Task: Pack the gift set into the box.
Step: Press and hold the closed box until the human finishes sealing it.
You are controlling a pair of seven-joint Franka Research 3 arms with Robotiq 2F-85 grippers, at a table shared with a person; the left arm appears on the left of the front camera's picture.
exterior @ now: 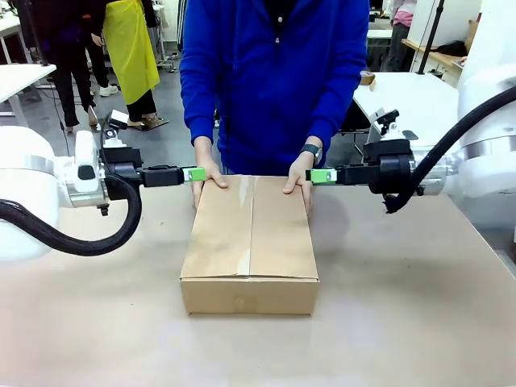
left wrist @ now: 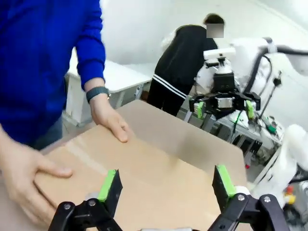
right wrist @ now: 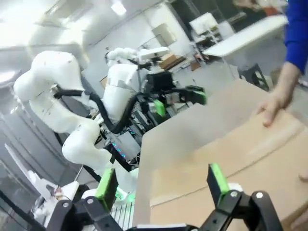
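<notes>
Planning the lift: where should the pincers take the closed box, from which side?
Probably the long side walls of the box, left pincer from the left, right pincer from the right: it looks wider than either open pincer, flaps shut flat.

1 box [exterior: 250,234] on 1 table [exterior: 419,306]; 2 grippers, left gripper [exterior: 193,174] and right gripper [exterior: 321,176]; 1 person's 2 hands [exterior: 208,174], 1 wristwatch [exterior: 311,150].

Bright, even overhead light leaves only a faint soft shadow on the pale beige table [exterior: 403,322] around the large plain brown cardboard box [exterior: 250,242], which lies between the left gripper [exterior: 193,174] and the right gripper [right wrist: 161,179]. In the right wrist view everything beyond the right gripper is motion-blurred, and the ceiling lamps [right wrist: 118,7] above it glare white. Both wrist views bow at the edges.
</notes>
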